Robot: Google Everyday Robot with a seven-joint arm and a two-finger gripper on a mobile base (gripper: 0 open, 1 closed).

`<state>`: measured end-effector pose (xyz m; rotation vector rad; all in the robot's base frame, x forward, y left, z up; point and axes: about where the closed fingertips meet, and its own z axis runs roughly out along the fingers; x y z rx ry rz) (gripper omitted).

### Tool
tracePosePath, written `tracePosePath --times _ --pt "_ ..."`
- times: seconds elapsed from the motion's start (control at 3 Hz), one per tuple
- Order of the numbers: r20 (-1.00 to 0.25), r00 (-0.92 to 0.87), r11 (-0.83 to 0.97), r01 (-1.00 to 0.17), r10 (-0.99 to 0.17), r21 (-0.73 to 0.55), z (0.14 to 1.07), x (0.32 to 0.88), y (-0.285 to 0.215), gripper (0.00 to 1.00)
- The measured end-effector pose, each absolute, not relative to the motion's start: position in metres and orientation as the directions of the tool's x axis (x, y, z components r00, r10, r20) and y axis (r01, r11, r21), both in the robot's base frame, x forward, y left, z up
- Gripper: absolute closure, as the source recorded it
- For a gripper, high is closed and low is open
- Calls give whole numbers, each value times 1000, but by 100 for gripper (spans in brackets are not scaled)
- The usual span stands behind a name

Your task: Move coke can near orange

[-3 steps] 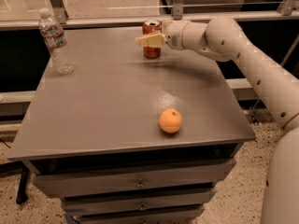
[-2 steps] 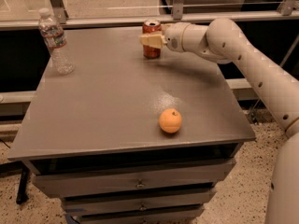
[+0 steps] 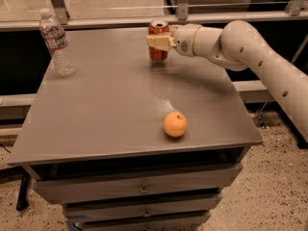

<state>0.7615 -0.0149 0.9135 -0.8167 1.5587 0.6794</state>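
Note:
The coke can, red with a silver top, stands upright near the far edge of the grey table. My gripper reaches in from the right and is at the can, with its cream-coloured tip lying across the can's front at mid-height. The orange lies on the table near the front right, well apart from the can and closer to the camera.
A clear plastic water bottle stands at the far left corner of the table. A metal rail and glass panels run behind the table. Drawers sit under the tabletop. My arm spans the right side.
My gripper has shifted slightly right and closer to the can, now sitting against its front. The can has also shifted slightly right; the orange and bottle have not moved.

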Motion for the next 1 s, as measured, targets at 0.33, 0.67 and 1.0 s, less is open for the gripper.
tracePosePath --times 0.33,0.67,1.0 --pt "-994 -42 565 -825 -99 -22 928 737 -26 100" --pt "-995 -57 562 -827 -79 3 924 708 -49 100" --pt "-991 -110 586 -810 -83 41 904 675 -83 100"
